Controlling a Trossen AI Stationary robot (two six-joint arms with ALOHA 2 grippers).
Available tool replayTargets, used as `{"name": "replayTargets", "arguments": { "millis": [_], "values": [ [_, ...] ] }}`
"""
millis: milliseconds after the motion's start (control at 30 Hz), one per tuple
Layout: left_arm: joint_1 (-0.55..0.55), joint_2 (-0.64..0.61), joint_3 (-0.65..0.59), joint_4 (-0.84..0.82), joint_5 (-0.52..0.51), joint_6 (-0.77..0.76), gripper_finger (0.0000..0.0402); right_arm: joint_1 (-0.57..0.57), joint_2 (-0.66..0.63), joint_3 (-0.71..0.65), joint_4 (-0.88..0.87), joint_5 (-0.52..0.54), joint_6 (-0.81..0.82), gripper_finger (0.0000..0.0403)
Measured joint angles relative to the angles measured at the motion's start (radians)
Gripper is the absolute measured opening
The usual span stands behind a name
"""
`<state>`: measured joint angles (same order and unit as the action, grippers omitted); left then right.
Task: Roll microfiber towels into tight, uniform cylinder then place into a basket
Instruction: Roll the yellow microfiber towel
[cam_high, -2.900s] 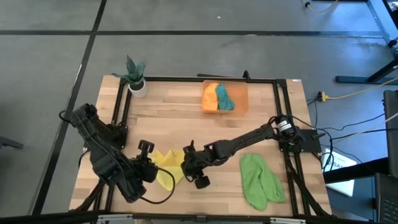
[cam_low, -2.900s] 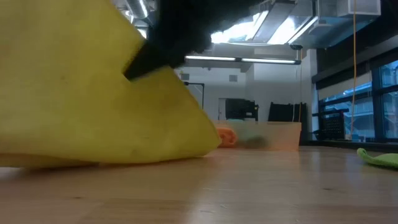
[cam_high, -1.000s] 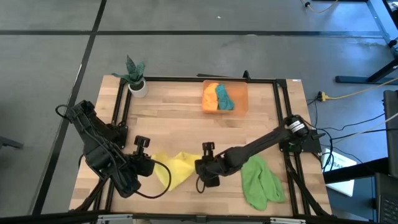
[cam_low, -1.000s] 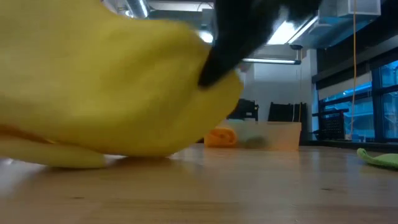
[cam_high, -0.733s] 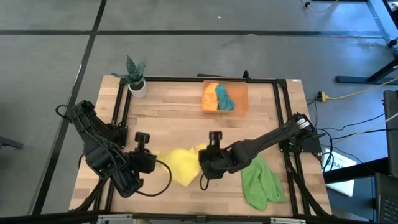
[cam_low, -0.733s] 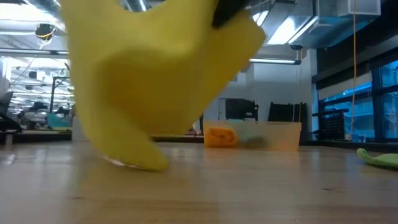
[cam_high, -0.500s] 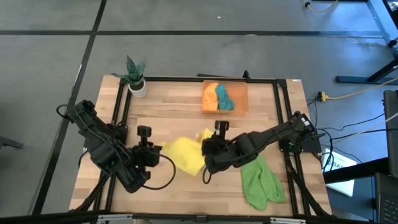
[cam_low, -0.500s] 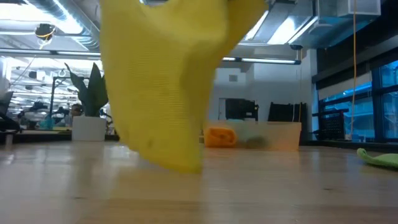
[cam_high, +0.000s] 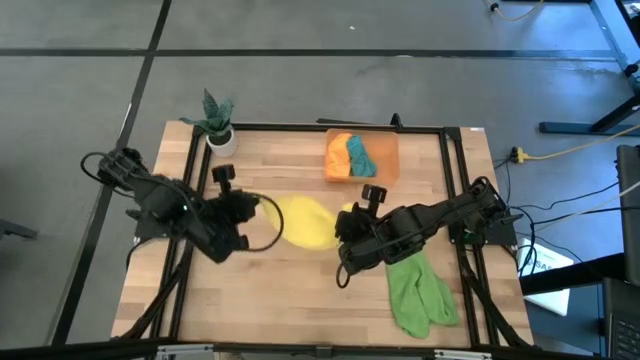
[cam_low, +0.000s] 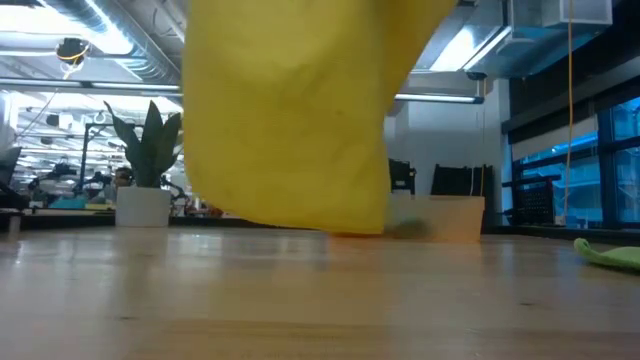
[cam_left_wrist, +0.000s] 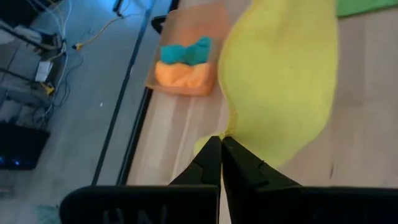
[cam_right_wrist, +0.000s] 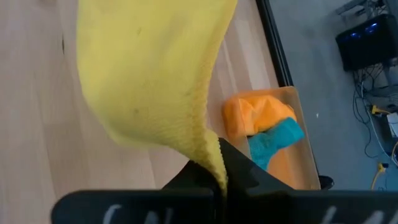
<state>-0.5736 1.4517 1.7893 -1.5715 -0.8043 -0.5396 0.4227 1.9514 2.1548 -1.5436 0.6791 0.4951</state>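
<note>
A yellow microfiber towel (cam_high: 305, 222) hangs over the middle of the table, stretched between my two grippers. My left gripper (cam_high: 266, 208) is shut on its left end and my right gripper (cam_high: 346, 214) on its right end. In the low view the towel (cam_low: 290, 110) sags as a broad sheet, with its lower edge clear of the tabletop. The orange basket (cam_high: 384, 160) stands at the far edge, with a rolled orange towel (cam_high: 339, 157) and a teal towel (cam_high: 360, 155) lying in it. A light green towel (cam_high: 418, 290) lies crumpled at the near right. My left gripper pinches the yellow towel's edge (cam_left_wrist: 229, 129) between its two shut fingers, which slant down from the table's left. The cloth hangs away from the fingertips, clear of the table. My right gripper pinches the towel's opposite corner (cam_right_wrist: 209, 152) between its shut fingers, slanting down from the right. The cloth sags below, clear of the table.
A white pot with a green plant (cam_high: 218, 127) stands at the far left corner. A black frame rail (cam_high: 300, 128) runs round the tabletop. Bare wood (cam_high: 290, 300) lies along the near edge, below the towel.
Both grippers have risen and moved toward the far edge, the left staying shut on the yellow towel and the right closing on it. The towel, which lay bunched on the table near the front, is now lifted clear and hangs spread between them.
</note>
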Motion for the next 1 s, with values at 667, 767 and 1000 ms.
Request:
{"name": "replayTargets", "arguments": {
  "millis": [667, 767, 1000],
  "values": [
    [0.156, -0.16, -0.284, 0.0, 0.082, 0.047, 0.0, -0.101, 0.006, -0.067, 0.014, 0.082, 0.031, 0.0003],
    [0.145, -0.244, -0.359, 0.001, 0.106, -0.024, 0.0, -0.111, 0.006, -0.14, 0.021, 0.079, 0.054, 0.0003],
    [0.179, -0.34, -0.455, 0.007, 0.098, -0.08, 0.0, -0.194, 0.007, -0.205, 0.034, 0.036, 0.05, 0.0003]
  ]
}}
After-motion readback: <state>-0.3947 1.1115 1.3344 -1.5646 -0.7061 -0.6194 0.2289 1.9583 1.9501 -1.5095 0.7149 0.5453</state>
